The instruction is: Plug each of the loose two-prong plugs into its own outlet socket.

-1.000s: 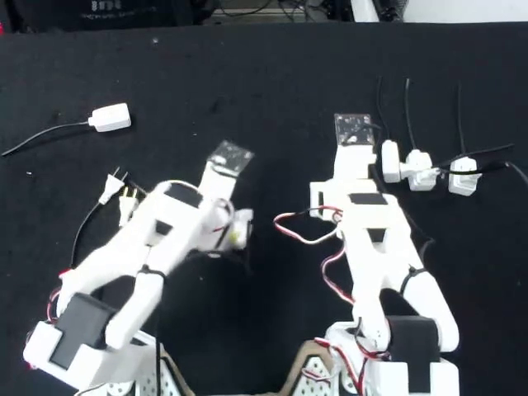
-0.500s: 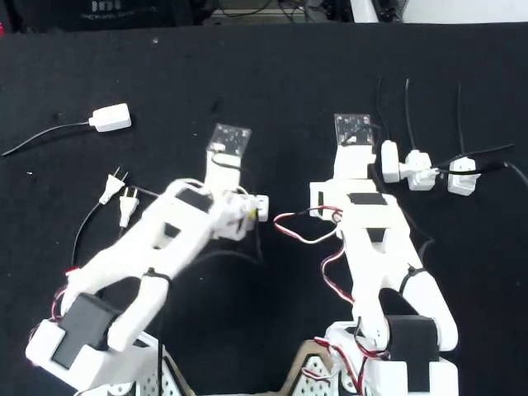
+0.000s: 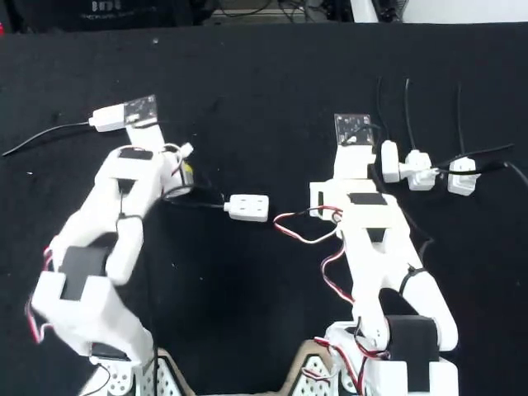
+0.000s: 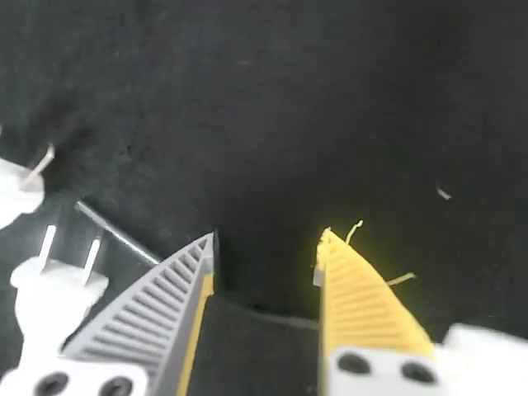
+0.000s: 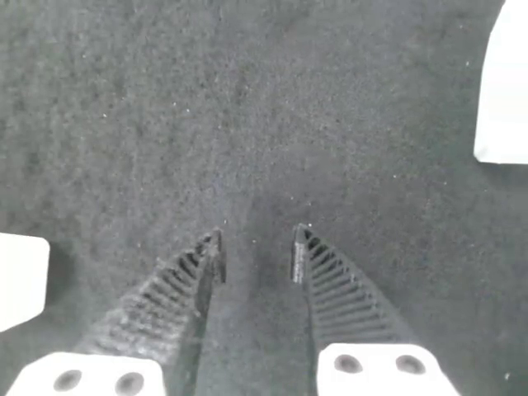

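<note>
My left gripper (image 4: 266,239) is open over the dark mat with nothing between its grey and yellow fingers. A white two-prong plug (image 4: 48,285) lies beside the grey finger, and a second white plug (image 4: 15,188) lies just past it. In the high view the left arm (image 3: 128,181) stretches toward the far left, covering those plugs. A white outlet block (image 3: 247,207) lies on its cable mid-table, apart from both arms. My right gripper (image 5: 257,239) is open over bare mat. Three white sockets (image 3: 419,171) sit in a row beside the right arm (image 3: 371,223).
A white socket (image 3: 110,118) with a dark cable lies at the far left, close to the left arm's tip. Thin black cables (image 3: 407,99) run back from the row of sockets. White pieces show at the right wrist view's edges (image 5: 503,91). The black mat (image 3: 264,74) stretches behind.
The left arm has swung from the table's middle to the far left. The white outlet block it carried now lies free on the mat. The right arm has kept still.
</note>
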Motion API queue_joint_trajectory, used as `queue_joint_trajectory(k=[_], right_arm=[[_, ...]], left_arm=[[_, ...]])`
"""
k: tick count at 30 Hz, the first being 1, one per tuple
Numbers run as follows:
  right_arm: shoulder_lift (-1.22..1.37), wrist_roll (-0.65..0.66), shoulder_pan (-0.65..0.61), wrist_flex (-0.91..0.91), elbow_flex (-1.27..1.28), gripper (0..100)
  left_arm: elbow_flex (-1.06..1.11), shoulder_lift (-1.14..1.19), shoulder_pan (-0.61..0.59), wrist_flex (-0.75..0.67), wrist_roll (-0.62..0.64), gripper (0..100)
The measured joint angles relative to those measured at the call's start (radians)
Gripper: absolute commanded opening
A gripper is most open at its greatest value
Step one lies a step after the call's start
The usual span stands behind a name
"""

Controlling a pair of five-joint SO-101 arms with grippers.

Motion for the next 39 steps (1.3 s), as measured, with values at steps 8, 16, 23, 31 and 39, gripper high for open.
queue_joint_trajectory(k=[8,16,23,31,39], right_arm=[[0.0,0.0,0.0,0.0,0.0,13.1],[0.0,0.0,0.0,0.0,0.0,13.1],[0.0,0.0,0.0,0.0,0.0,13.1],[0.0,0.0,0.0,0.0,0.0,13.1],[0.0,0.0,0.0,0.0,0.0,13.1]], left_arm=[[-0.247,0.176,-0.011,0.238,0.074,20],[-0.264,0.18,-0.011,0.402,0.012,20],[-0.209,0.143,-0.011,0.413,-0.043,20],[-0.075,-0.092,-0.058,0.443,-0.212,20],[-0.049,-0.189,-0.265,0.497,-0.663,20]])
